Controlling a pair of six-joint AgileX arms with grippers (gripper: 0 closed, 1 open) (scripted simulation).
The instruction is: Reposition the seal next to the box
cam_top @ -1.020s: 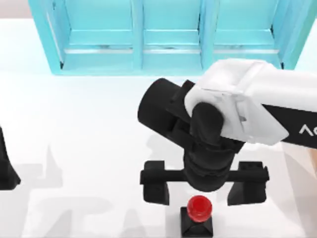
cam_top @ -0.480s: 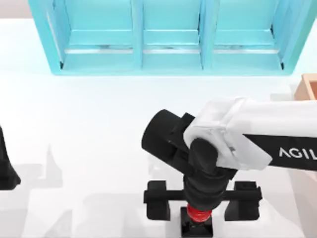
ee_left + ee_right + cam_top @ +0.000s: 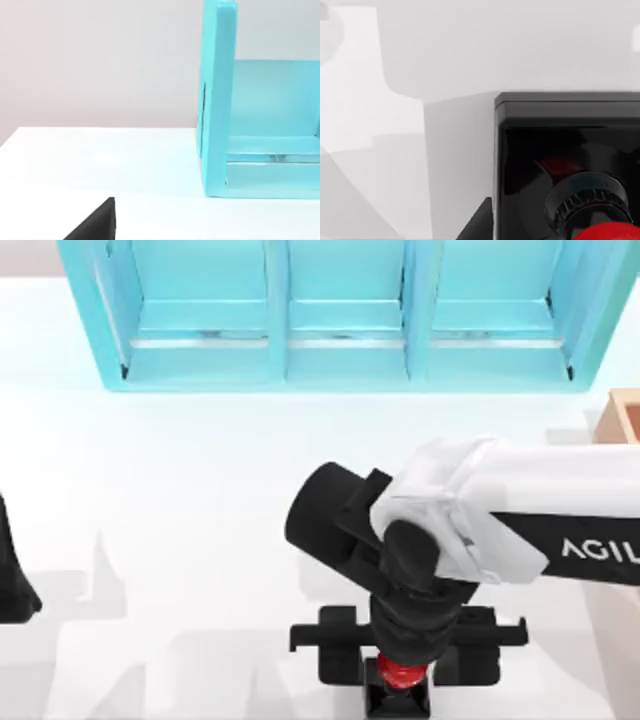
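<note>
One seal (image 3: 402, 674), one box (image 3: 624, 414), your right gripper (image 3: 405, 665).
Fingers have pulled in since half a second ago, now closing around the seal's knob; left arm parked at table's left edge.

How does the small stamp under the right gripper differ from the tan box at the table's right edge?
The seal, a black square block with a glossy red knob, is far smaller than the tan wooden box. The seal sits near the front edge beneath the right gripper; the box stands apart at the right edge, untouched. Both rest on the white table.
</note>
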